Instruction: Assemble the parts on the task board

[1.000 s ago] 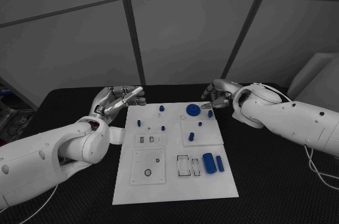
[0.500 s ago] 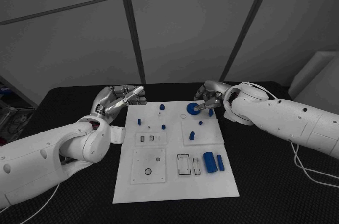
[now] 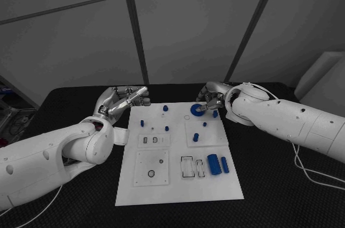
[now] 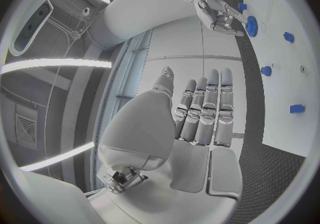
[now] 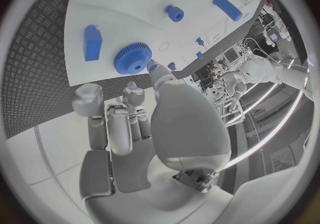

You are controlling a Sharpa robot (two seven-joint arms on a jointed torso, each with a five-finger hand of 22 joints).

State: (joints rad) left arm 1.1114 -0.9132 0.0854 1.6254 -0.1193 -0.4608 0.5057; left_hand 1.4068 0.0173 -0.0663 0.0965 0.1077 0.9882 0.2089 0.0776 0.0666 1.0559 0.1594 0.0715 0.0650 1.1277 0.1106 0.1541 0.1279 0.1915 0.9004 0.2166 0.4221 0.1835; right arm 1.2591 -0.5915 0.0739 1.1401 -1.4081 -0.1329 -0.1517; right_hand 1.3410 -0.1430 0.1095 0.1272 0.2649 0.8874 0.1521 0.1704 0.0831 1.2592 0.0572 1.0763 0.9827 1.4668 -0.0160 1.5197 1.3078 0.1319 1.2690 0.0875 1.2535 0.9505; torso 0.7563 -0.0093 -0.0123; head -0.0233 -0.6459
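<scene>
Task board [image 3: 180,188], the white plate, lies mid-table on the black table [image 3: 287,188], long side running away from the robot. Blue parts on it: a gear [image 3: 197,109] at the far end, a small block [image 3: 215,114] just beside it on the right-arm side, a knob [image 3: 164,109] further toward the left-arm side, small pegs [image 3: 141,123] and [image 3: 167,129] behind that, another small peg [image 3: 204,124] and a short piece [image 3: 195,136] in the middle of the plate. Nearer the robot a thick cylinder [image 3: 213,164] lies beside a thinner bar [image 3: 224,165], close together, next to rectangular slots [image 3: 187,168]. An oval hole [image 3: 151,174] sits on the left-arm half.

Right hand [image 3: 212,99] is at the far end of the plate, fingers bent down over the gear; right wrist view has the fingertips [image 5: 155,69] just at the gear [image 5: 133,58] rim, cannot tell if touching or gripping. Block [image 5: 92,42] sits apart from the gear there.

Left hand [image 3: 122,101] is raised off the far corner of the plate on the left-arm side, above the table, nothing in it. Left wrist view shows its fingers [image 4: 207,106] straight and side by side, palm bare; the right hand [image 4: 216,13] and gear [image 4: 251,25] also show there
</scene>
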